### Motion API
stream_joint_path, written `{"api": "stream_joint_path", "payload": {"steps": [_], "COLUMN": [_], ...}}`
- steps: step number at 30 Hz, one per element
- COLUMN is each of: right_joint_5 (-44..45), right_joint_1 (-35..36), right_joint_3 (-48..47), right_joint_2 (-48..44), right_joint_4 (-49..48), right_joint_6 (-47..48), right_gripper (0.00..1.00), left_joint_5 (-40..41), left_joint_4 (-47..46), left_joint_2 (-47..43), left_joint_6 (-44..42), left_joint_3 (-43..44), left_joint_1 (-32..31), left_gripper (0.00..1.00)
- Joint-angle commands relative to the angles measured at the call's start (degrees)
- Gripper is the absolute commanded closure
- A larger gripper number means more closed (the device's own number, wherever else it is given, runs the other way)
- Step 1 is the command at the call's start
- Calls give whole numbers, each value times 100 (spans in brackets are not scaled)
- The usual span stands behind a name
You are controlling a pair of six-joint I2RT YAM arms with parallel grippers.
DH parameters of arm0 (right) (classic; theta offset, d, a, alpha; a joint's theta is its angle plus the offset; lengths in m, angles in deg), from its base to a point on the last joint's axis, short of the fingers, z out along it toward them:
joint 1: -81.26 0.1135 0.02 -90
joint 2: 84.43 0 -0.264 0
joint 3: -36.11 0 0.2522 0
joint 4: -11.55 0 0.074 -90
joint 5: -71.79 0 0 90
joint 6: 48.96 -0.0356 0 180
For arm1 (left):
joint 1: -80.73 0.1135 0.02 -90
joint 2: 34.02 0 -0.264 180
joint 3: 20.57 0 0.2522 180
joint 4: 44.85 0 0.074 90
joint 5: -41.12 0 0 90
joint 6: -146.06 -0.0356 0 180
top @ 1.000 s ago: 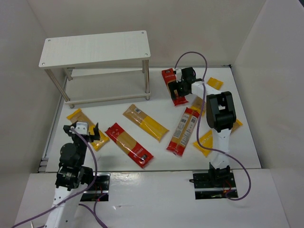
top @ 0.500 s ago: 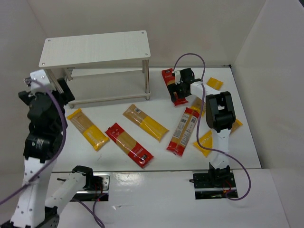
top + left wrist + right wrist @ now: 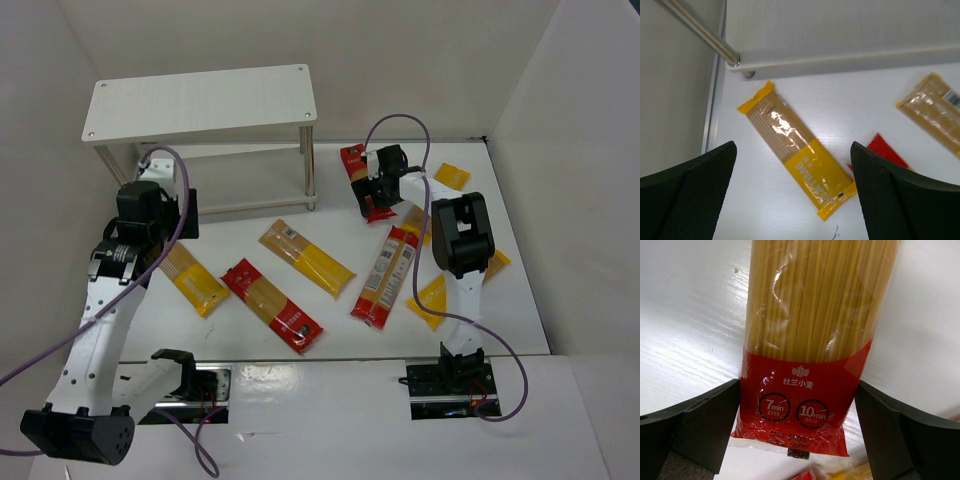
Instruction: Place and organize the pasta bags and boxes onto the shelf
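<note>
Nearest, the left end effector [image 3: 792, 150] hangs wide open and empty above a long yellow-orange spaghetti pack [image 3: 795, 160] with a clear window, lying flat on the white surface [image 3: 335, 215]. Farther right, the right end effector [image 3: 797, 385] is spread fully, straddling the end of a flat red spaghetti pack [image 3: 807, 330]; whether its fingers touch it I cannot tell. Farthest, at left, stands the white two-tier shelf [image 3: 200, 100] with silver legs.
</note>
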Motion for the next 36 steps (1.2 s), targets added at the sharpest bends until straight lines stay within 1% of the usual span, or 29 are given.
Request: {"api": "stream_joint_path", "payload": {"steps": [1,2,4,6,9,10,13,18,22,24,25,26,27,28,29,30,31,33,36], "right_joint_5": [115,115,115,115,167,168,229,229,335,335,335,265,265,264,386,501,641,573,371], "right_joint_1": [85,85,85,85,85,138,138,191,191,191,243,244,244,244,244,244,244,244,244], "right_joint_3": [-23,-84,-242,-374,-497,-585,-787,-1112,-1289,-1446,-1447,-1604,-1666,-1815,-1816,-1816,-1816,-1816,-1466], "right_joint_2": [-56,31,215,330,498,576,656,875,1174,1349,1402,1472,1534,1665,1666,1727,1728,1614,1036], "right_joint_4": [0,52,114,115,115,167,220,483,843,1063,1142,1221,1387,1450,1511,1460,1459,1520,1434], "right_joint_6": [62,62,62,62,62,62,62,10,-43,18,18,88,89,89,89,89,-16,-17,176], "right_gripper": [0,0,0,0,0,0,0,0,0,5,13,24,63,75,92,100,100,100,100], "left_joint_5": [-604,-666,-1034,-1228,-1290,-1342,-1597,-1475,-1607,-1607,-1607,-1607,-1607,-1607,-1607,-1607,-1607,-1747,-1818], "left_joint_4": [-928,-1076,-1183,-1254,-1394,-1455,-1456,-1456,-1351,-1350,-1350,-1289,-1289,-1289,-1289,-1289,-1289,-1289,-1342], "left_joint_2": [-323,-323,-384,-385,-691,-918,-1061,-1061,-1009,-947,-895,-833,-833,-772,-771,-771,-771,-832,-973], "left_joint_6": [319,319,319,231,311,232,231,179,179,179,127,126,126,126,126,126,126,21,-32], "left_joint_3": [-8,-174,-464,-597,-904,-1062,-1064,-1064,-1064,-1064,-1011,-1011,-1011,-1011,-1011,-1011,-1011,-1011,-1072], "left_joint_1": [141,272,343,344,571,572,686,686,686,686,686,686,686,686,686,686,686,686,686], "left_gripper": [0,0,0,0,0,0,0,0,0,0,0,0,0,0,0,0,0,0,0]}}
